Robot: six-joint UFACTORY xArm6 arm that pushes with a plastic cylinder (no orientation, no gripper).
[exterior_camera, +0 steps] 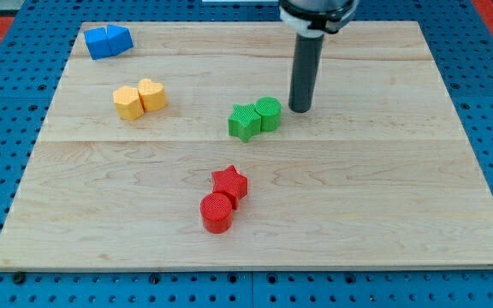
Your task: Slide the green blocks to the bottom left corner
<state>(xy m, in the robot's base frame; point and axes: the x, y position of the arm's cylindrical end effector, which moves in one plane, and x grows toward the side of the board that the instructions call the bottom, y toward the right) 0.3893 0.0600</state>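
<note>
A green star block (pixel 244 121) and a green round block (pixel 269 113) sit touching each other near the middle of the wooden board (pixel 383 197). The star is on the left, the round one on the right. My tip (pixel 299 109) rests on the board just to the right of the green round block, a small gap apart from it. The rod rises from it toward the view's top.
Two blue blocks (pixel 109 40) lie at the top left corner. Two yellow blocks (pixel 140 98) sit left of the green ones. A red star (pixel 230 183) and a red round block (pixel 216 213) lie below the middle. A blue pegboard (pixel 7 282) surrounds the board.
</note>
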